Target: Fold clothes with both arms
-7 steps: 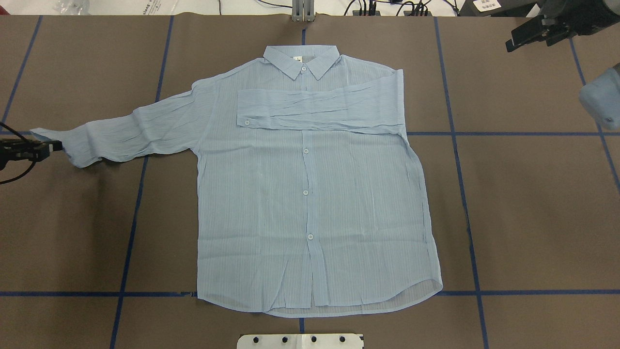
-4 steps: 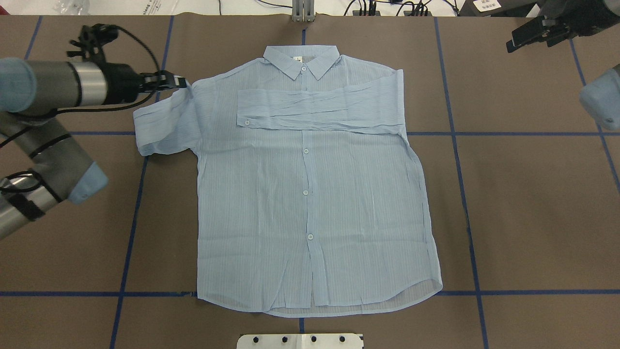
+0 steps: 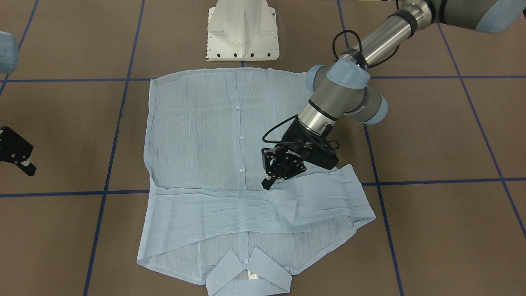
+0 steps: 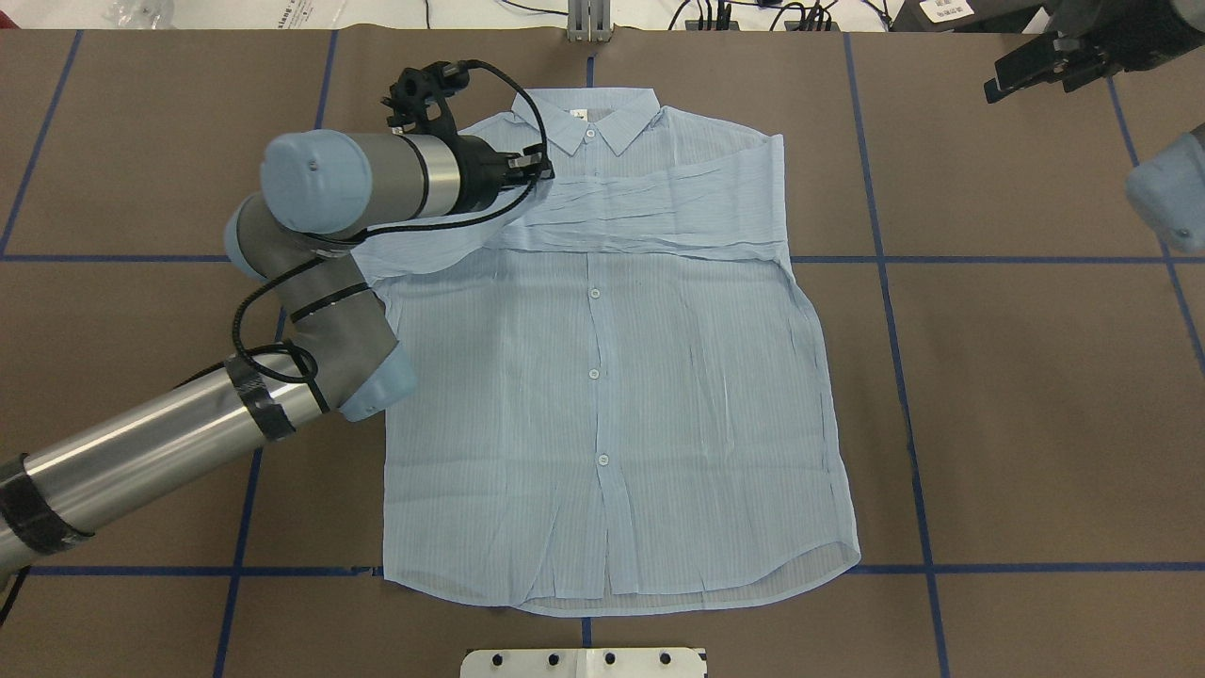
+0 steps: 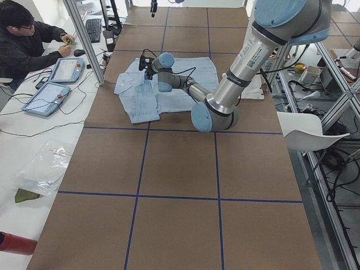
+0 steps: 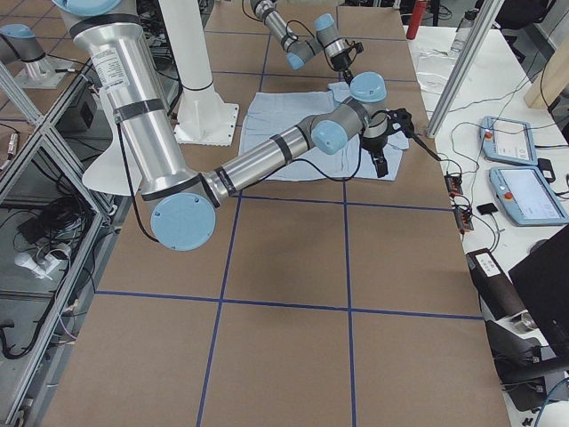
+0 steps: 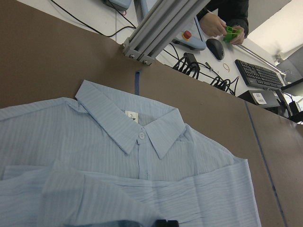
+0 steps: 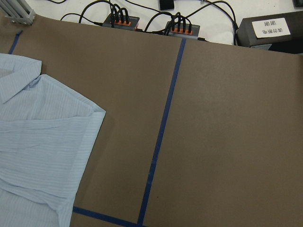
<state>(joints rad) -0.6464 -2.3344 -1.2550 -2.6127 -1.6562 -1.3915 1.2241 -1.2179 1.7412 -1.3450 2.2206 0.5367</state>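
The light blue striped shirt [image 4: 602, 377] lies flat, buttons up, collar [image 7: 137, 132] at the far side. One sleeve [image 4: 678, 212] is folded across the chest. The other sleeve [image 3: 324, 193] now lies over it, coming in from the shoulder. My left gripper [image 3: 269, 179] sits low over the chest [image 4: 538, 169], shut on that sleeve's end. My right gripper [image 4: 1012, 71] hangs off the shirt at the table's far right corner [image 3: 24, 164]. Its fingers look apart and hold nothing. The right wrist view shows the shirt's shoulder [image 8: 42, 137] and bare mat.
The brown mat carries blue tape lines [image 4: 885, 282]. The white pedestal base [image 3: 242, 33] stands just off the shirt's hem. An aluminium post [image 4: 588, 24] rises behind the collar. A person [image 5: 28, 39] sits at a side desk with tablets [image 5: 53, 84].
My left arm has swung in from the left, carrying the sleeve from its spread-out position up and over onto the chest. The right arm has stayed put.
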